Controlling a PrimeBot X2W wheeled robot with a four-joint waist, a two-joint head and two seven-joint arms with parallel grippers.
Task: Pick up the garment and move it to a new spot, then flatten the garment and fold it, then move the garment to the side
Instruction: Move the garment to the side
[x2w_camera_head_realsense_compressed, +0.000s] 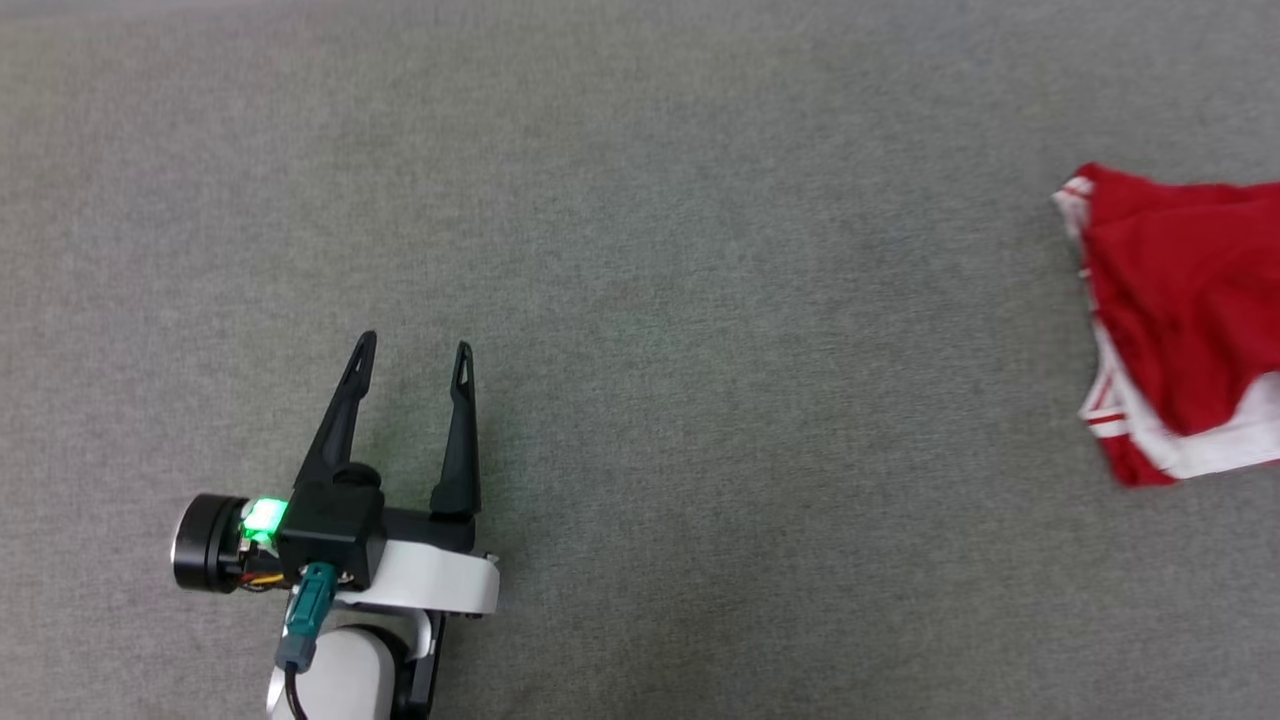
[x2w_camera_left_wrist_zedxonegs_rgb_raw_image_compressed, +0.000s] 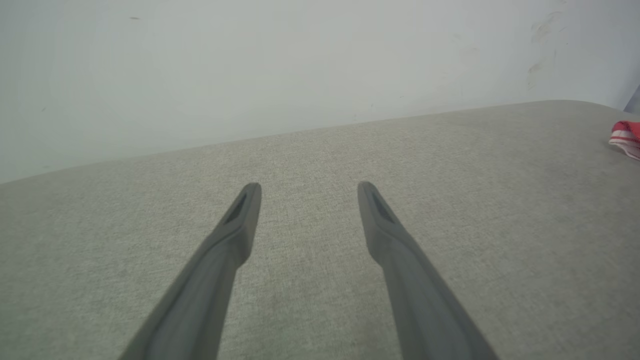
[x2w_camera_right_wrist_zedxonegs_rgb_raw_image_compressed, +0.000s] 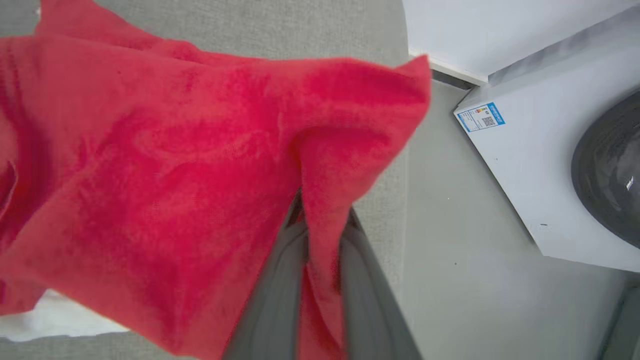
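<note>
Red cloth is pinched between the two dark fingers (x2w_camera_right_wrist_zedxonegs_rgb_raw_image_compressed: 272, 300) of the right gripper (x2w_camera_right_wrist_zedxonegs_rgb_raw_image_compressed: 322, 210). Its jaws are drawn close together on a raised fold of the garment (x2w_camera_right_wrist_zedxonegs_rgb_raw_image_compressed: 175, 175), and the fabric runs down between them and hides their tips. From that fold the jersey spreads to the left of the right wrist view, bunched and creased, with a strip of white sleeve (x2w_camera_right_wrist_zedxonegs_rgb_raw_image_compressed: 45, 320) at its lower edge. Under it lies the grey woven surface (x2w_camera_right_wrist_zedxonegs_rgb_raw_image_compressed: 250, 25). Past that surface's edge are a pale floor (x2w_camera_right_wrist_zedxonegs_rgb_raw_image_compressed: 450, 280) and a white appliance (x2w_camera_right_wrist_zedxonegs_rgb_raw_image_compressed: 530, 175) with a dark round door (x2w_camera_right_wrist_zedxonegs_rgb_raw_image_compressed: 610, 170) and a small blue label (x2w_camera_right_wrist_zedxonegs_rgb_raw_image_compressed: 481, 116).

From the head, the garment rests at the far right of the grey woven surface, loosely folded over itself and cut off by the frame edge, with white and red-striped trim (x2w_camera_head_realsense_compressed: 1100, 415) along its left side. The left gripper (x2w_camera_head_realsense_compressed: 414, 346) sits well apart from it at the lower left, jaws spread wide with nothing between them, and a green light (x2w_camera_head_realsense_compressed: 263, 520) glows on its wrist. Along its own view the fingers point over bare grey cloth toward a pale wall (x2w_camera_left_wrist_zedxonegs_rgb_raw_image_compressed: 250, 75), and a corner of the garment shows at the right edge.
</note>
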